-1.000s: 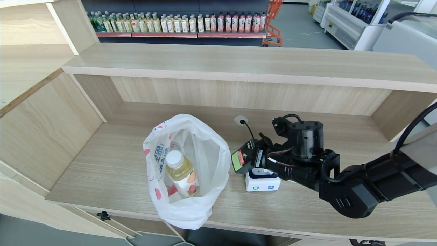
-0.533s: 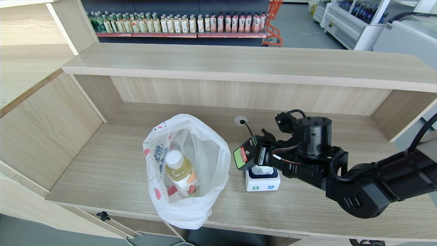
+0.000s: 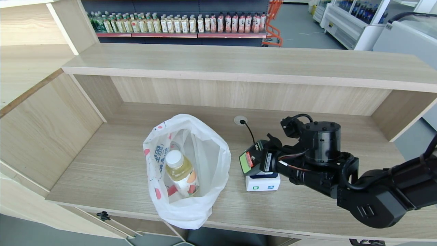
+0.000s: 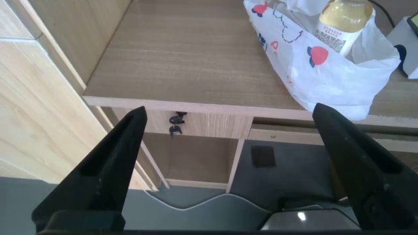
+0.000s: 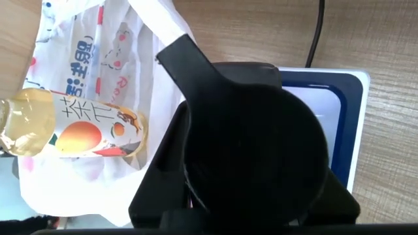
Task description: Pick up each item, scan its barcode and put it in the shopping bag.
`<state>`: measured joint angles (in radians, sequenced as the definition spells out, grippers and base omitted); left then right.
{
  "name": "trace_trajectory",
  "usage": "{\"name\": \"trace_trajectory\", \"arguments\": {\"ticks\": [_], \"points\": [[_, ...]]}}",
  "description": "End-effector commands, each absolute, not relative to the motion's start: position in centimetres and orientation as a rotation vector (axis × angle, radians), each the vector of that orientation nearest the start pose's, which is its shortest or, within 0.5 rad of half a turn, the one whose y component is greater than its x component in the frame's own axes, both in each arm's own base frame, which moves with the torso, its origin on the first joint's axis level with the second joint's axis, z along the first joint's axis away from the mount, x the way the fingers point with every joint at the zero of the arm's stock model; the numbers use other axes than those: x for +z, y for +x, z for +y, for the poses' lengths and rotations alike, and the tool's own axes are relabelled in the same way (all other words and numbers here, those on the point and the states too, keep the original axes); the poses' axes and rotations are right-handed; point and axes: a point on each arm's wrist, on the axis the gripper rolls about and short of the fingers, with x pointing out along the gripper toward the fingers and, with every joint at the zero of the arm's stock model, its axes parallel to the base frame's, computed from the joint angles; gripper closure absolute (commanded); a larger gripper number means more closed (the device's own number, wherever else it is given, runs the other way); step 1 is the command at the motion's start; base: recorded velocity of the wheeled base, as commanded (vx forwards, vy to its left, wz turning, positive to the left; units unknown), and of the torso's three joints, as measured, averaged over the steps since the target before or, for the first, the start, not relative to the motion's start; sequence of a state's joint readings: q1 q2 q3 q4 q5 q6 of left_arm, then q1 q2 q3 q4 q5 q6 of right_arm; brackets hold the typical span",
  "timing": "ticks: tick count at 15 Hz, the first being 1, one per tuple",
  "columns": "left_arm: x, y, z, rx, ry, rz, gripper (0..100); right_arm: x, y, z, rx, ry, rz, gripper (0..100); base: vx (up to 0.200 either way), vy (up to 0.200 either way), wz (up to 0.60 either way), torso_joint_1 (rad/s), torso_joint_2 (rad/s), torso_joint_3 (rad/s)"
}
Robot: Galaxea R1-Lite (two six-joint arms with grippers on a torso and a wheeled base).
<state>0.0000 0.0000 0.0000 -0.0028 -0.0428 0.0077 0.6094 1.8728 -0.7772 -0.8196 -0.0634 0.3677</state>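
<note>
My right gripper [image 3: 255,159] is shut on a dark pack [image 3: 248,161] with a green and red end, held sideways just above the white and blue scanner [image 3: 263,183]. In the right wrist view the pack [image 5: 255,150] covers much of the scanner [image 5: 346,117]. The white shopping bag [image 3: 205,150] stands open to the left of the scanner, with a yellow drink bottle [image 3: 180,170] upright inside it. My left gripper [image 4: 228,173] hangs open below the counter's front edge, with the bag [image 4: 339,72] above and off to one side of it.
A cable runs from a round hole [image 3: 240,120] in the counter top to the scanner. A raised wooden ledge [image 3: 239,65] borders the back and wooden walls close both sides. A keyed drawer [image 4: 176,124] sits under the front edge.
My right arm has shifted to the right with the pack, which now hangs more directly over the scanner. The bag and the bottle have not moved.
</note>
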Motion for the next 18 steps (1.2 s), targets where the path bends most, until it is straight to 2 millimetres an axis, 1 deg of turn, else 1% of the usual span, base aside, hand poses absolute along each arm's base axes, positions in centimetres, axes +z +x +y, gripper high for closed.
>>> {"name": "trace_trajectory", "arguments": {"ticks": [1,9,10,12,13,14,15,16,18], "points": [[7.6,-2.3,-0.1,-0.043,0.008,-0.002,0,13.8,27.5,19.0,0.485,0.263,0.36,100,0.0,0.0,0.0,0.0,0.0,0.0],[7.6,-2.3,-0.1,-0.043,0.008,-0.002,0,13.8,27.6,19.0,0.484,0.266,0.356,100,0.0,0.0,0.0,0.0,0.0,0.0],[7.6,-2.3,-0.1,-0.043,0.008,-0.002,0,14.2,27.5,19.0,0.487,0.278,0.342,100,0.0,0.0,0.0,0.0,0.0,0.0],[7.6,-2.3,-0.1,-0.041,0.009,-0.002,0,16.5,27.0,18.7,0.517,0.331,0.248,100,0.0,0.0,0.0,0.0,0.0,0.0],[7.6,-2.3,-0.1,-0.043,0.009,-0.002,0,17.3,26.6,18.4,0.522,0.338,0.226,100,0.0,0.0,0.0,0.0,0.0,0.0],[7.6,-2.3,-0.1,-0.043,0.009,-0.002,0,17.6,26.5,18.3,0.522,0.336,0.218,100,0.0,0.0,0.0,0.0,0.0,0.0],[7.6,-2.3,-0.1,-0.043,0.009,-0.002,0,18.3,25.8,17.9,0.531,0.274,0.183,100,0.0,0.0,0.0,0.0,0.0,0.0],[7.6,-2.3,-0.1,-0.041,0.009,-0.002,0,18.5,25.4,17.5,0.534,0.233,0.168,100,0.0,0.0,0.0,0.0,0.0,0.0],[7.6,-2.3,-0.1,-0.043,0.009,-0.002,0,18.3,24.7,17.5,0.545,0.183,0.157,100,0.0,0.2,0.0,0.0,0.0,0.007]]}}
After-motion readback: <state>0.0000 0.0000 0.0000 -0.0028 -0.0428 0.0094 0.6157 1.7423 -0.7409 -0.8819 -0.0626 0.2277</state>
